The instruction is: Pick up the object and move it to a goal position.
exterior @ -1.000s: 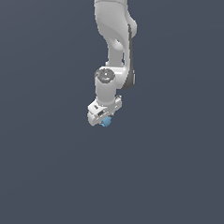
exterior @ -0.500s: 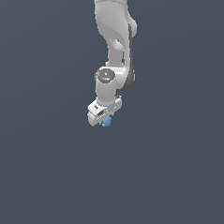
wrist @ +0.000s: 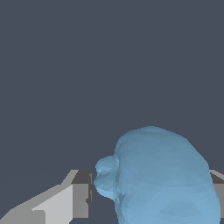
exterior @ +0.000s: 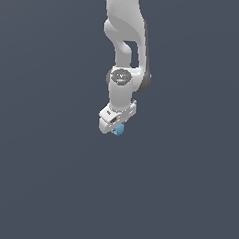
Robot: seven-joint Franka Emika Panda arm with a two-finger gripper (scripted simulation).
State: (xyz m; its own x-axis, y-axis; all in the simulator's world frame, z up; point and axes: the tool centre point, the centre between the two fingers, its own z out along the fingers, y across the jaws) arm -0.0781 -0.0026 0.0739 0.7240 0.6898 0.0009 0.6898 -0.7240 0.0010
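The object is a tiny light-blue rounded blob (exterior: 119, 130), seen just under the white gripper (exterior: 117, 127) in the middle of the exterior view. In the wrist view the blob (wrist: 162, 179) looms large between the two grey fingers (wrist: 78, 192), which press against its sides. The gripper is shut on the blob. The white-and-grey arm (exterior: 126, 52) reaches down from the top of the exterior view. The blob's lower part is cut off in the wrist view.
A plain dark grey-blue ground (exterior: 48, 177) fills both views. No other object, container or edge shows.
The arm, gripper and blob have shifted a little to the right between the earlier frames and now; the blob stays at the fingertips.
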